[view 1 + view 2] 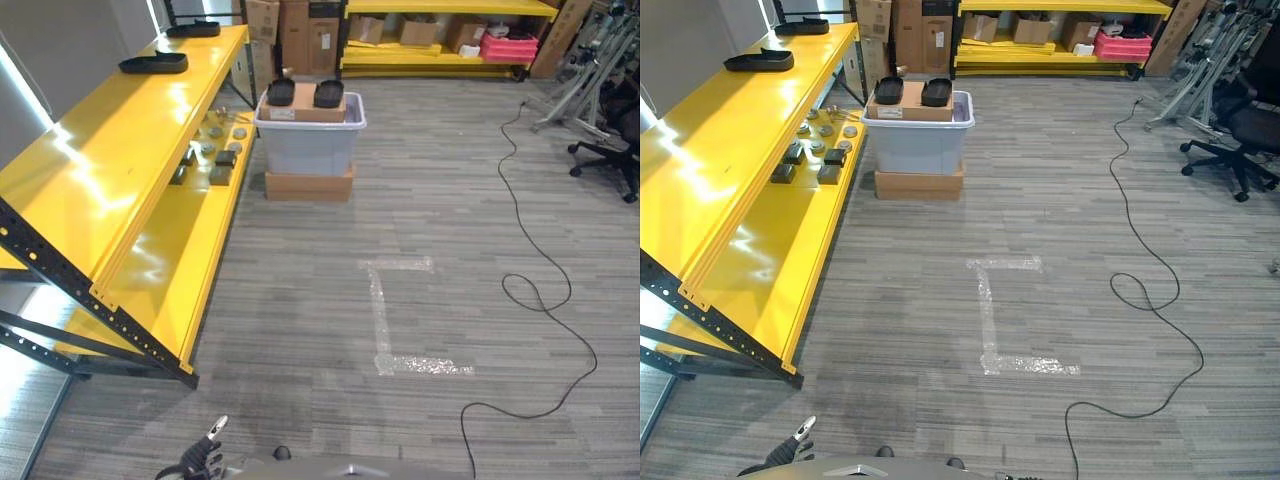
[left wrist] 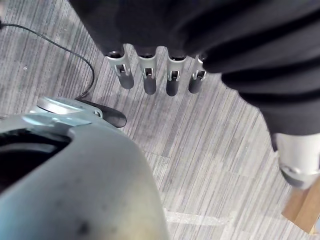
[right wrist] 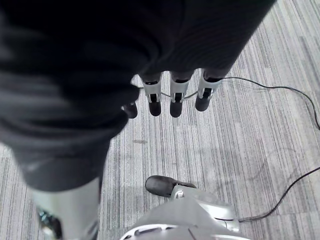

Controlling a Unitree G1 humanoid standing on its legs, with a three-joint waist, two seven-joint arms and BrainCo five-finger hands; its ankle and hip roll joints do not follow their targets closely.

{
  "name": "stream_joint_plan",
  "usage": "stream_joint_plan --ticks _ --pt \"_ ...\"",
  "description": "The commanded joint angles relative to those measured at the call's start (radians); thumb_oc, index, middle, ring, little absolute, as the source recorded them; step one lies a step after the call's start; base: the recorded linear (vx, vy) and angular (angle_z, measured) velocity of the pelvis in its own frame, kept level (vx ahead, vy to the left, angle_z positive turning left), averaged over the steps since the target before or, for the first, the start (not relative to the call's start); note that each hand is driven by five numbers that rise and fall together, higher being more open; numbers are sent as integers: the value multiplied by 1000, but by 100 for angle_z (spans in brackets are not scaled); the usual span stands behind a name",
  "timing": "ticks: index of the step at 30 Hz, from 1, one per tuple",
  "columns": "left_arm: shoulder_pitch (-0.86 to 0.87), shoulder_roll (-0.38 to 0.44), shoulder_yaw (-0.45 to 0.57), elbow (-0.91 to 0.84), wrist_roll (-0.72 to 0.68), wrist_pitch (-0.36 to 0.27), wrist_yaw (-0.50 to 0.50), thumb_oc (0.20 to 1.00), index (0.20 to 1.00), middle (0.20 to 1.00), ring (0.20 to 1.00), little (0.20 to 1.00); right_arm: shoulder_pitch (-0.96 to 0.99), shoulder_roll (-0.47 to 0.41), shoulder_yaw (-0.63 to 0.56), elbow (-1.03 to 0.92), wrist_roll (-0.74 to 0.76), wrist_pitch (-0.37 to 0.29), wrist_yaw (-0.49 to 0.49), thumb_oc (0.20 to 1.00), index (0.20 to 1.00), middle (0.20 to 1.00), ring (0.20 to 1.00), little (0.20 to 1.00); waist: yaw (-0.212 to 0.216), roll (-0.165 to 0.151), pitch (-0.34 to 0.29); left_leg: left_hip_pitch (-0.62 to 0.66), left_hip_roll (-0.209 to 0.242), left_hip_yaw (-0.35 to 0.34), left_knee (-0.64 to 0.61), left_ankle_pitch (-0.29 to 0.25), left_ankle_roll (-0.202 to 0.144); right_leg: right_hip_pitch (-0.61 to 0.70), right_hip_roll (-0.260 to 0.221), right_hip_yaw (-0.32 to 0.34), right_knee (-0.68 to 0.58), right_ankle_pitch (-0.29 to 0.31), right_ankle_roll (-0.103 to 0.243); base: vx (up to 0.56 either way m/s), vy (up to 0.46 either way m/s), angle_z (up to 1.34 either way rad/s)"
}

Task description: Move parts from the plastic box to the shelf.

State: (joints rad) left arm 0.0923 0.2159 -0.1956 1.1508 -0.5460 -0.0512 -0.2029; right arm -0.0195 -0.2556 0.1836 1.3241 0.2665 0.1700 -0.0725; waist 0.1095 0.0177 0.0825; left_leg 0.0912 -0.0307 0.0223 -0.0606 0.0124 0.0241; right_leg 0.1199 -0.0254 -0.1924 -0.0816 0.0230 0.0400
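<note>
**Standing off from the box, both hands empty**

We are hanging both hands at our sides, left hand [image 2: 155, 75] and right hand [image 3: 172, 97] relaxed, grasping nothing. The parts [image 1: 304, 94] are sitting atop the plastic box [image 1: 310, 140] beside the yellow shelf [image 1: 120, 150], well ahead, so walking closer likely comes first.

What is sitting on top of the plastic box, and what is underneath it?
On the plastic box lies a flat cardboard piece carrying two black trays. Under the box is a brown cardboard carton. The cardboard hides most of the opening, so the contents cannot be seen.
</note>
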Motion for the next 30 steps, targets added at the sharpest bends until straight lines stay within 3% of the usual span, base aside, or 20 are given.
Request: stream_joint_plan --ticks 1,5,8,11,18,27,30 --pt "-43 2 14 38 22 -13 -13 1000 1000 1000 1000 1000 -29 -14 25 68 -28 -2 -3 1000 1000 1000 1000 1000 30 -20 -18 -12 1 42 28 -82 -22 -27 -74 -16 -6 15 107 0 0 0" --pt "-44 0 8 37 6 -23 28 1000 1000 1000 1000 1000 -28 -16 23 70 -34 2 2 1000 1000 1000 1000 1000 30 -18 -18 -12 1 41 28 -82 -22 -26 -75 -16 -6 16 108 8 1 3" --pt "-47 0 22 53 50 -27 117 1000 1000 1000 1000 1000 -29 -14 24 82 -15 7 3 1000 1000 1000 1000 1000 34 -20 -19 -10 1 39 29 -81 -22 -23 -75 -17 -6 15 107 20 -2 6" --pt "-55 -5 39 76 44 15 176 1000 1000 1000 1000 1000 -32 -11 17 94 5 25 5 1000 1000 1000 1000 1000 33 -23 -18 -4 1 38 27 -81 -23 -18 -75 -16 -6 14 105 16 0 4" --pt "-66 -15 51 104 29 79 226 1000 1000 1000 1000 1000 -35 -9 6 110 26 53 0 1000 1000 1000 1000 1000 33 -24 -21 5 2 37 28 -83 -23 -8 -75 -17 -6 14 104 7 1 1" --pt "-70 -20 52 112 31 59 238 1000 1000 1000 1000 1000 -36 -2 10 107 42 61 -9 1000 1000 1000 1000 1000 33 -25 -24 12 1 36 29 -85 -22 -3 -75 -13 -1 11 102 6 1 1" --pt "-70 -26 56 107 0 44 225 1000 1000 1000 1000 1000 -36 -4 11 109 46 16 -11 1000 1000 1000 1000 1000 37 -24 -23 14 2 34 33 -85 -23 0 -76 -15 0 12 102 24 12 0"
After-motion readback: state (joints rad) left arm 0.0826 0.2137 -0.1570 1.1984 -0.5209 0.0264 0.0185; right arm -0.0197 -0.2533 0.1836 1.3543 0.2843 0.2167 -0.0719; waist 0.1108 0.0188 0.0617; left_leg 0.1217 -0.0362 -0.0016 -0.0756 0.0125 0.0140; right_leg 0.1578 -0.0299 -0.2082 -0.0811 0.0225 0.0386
